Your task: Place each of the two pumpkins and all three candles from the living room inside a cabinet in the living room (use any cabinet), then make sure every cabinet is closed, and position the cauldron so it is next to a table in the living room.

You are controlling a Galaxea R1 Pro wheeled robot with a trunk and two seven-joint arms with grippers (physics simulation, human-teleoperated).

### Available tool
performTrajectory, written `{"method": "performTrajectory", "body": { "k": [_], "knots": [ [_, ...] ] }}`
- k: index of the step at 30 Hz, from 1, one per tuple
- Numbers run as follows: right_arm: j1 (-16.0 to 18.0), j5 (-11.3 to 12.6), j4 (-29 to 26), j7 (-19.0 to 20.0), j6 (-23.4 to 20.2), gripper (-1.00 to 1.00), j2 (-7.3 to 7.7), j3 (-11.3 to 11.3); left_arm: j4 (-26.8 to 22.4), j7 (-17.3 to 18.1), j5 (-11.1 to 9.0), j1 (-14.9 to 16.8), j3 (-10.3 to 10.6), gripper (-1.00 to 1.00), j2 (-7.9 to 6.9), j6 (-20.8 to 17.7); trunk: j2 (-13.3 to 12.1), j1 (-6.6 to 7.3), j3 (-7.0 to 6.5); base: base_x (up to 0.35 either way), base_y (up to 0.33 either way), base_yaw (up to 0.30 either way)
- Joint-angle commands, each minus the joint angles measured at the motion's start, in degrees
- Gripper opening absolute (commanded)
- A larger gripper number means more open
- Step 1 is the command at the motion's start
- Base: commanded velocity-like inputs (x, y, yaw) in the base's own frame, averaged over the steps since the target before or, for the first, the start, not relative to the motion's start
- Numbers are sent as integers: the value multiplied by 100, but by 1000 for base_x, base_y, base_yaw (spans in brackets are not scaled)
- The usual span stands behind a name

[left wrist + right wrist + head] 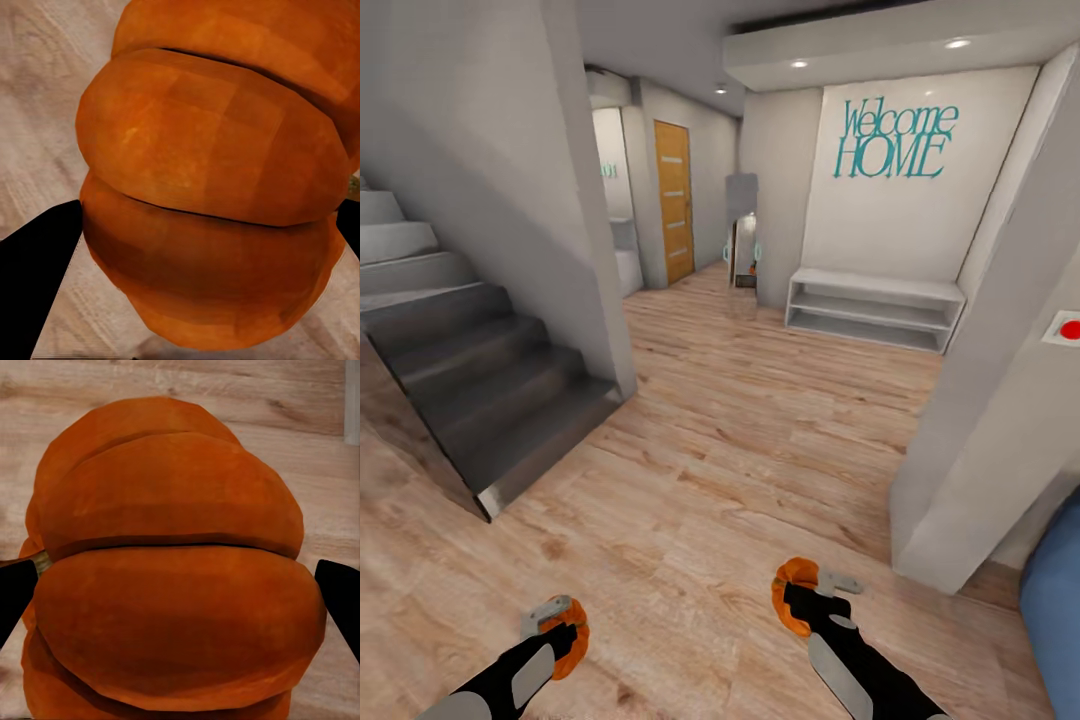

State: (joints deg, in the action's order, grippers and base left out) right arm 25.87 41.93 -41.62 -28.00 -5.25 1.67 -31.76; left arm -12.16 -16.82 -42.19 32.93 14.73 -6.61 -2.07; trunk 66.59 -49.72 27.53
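Over on the far left there's a grey staircase (pixel 470 370) climbing up along a pale wall (pixel 520 180), with light wood floor (pixel 740 430) running through the whole hallway.

Near left, low down, the left gripper (pixel 556 628) is pinching a pumpkin (pixel 570 640): its fingers are clamped on either side of it, held well above the floor. From the left wrist view that pumpkin (pixel 214 202) is bright orange, fat ribs with dark creases between them, kind of faceted and glossy, and you can see a black finger (pixel 37 277) pressed against its side.

Further back, past the stairs, there's an orange-brown door (pixel 674 200) down the corridor and a narrow mirror-ish panel (pixel 743 235) leaning near a corner.

Near right of centre, the right gripper (pixel 805 590) has the second pumpkin (pixel 792 595), same deal, fingers closed tight around it. In the right wrist view this pumpkin (pixel 169 577) is the same deep orange, squat and ribbed, with a little brownish stem nub peeking out at one side beside a black finger (pixel 15 600).

Far right there's a low white shelf bench (pixel 875 308) under a teal "Welcome HOME" sign (pixel 895 138), then a big white pillar (pixel 1000 400) with a red button (pixel 1068 328), and something blue (pixel 1055 610) at the near right edge.
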Motion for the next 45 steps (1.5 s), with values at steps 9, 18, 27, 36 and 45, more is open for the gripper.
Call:
{"method": "performTrajectory", "body": {
  "k": [9, 18, 27, 36, 45],
  "knots": [
    [6, 0, 86, -25, -4, -100, 9, -32, -14, -41, -9, 3, 48, -100, 11, -22, 4, 0, 6, 0, 0, 291],
    [6, 0, 101, -22, -2, -100, 9, -32, 10, -41, -9, 3, 48, -100, 18, -22, 4, 0, 6, 0, 0, 291],
    [6, -2, 102, -22, -2, -100, 9, -32, 12, -41, -1, 3, 48, -100, 20, -22, 4, 0, 6, 0, 0, 291],
    [6, -1, 102, -22, -2, -100, 9, -32, 12, -40, -1, 3, 48, -100, 20, -22, 4, 0, 6, 0, 0, 291],
    [6, 0, 102, -22, -2, -100, 9, -32, 12, -41, 4, 3, 48, -100, 28, -22, 4, 0, 6, 0, 0, 291]
  ]
}}
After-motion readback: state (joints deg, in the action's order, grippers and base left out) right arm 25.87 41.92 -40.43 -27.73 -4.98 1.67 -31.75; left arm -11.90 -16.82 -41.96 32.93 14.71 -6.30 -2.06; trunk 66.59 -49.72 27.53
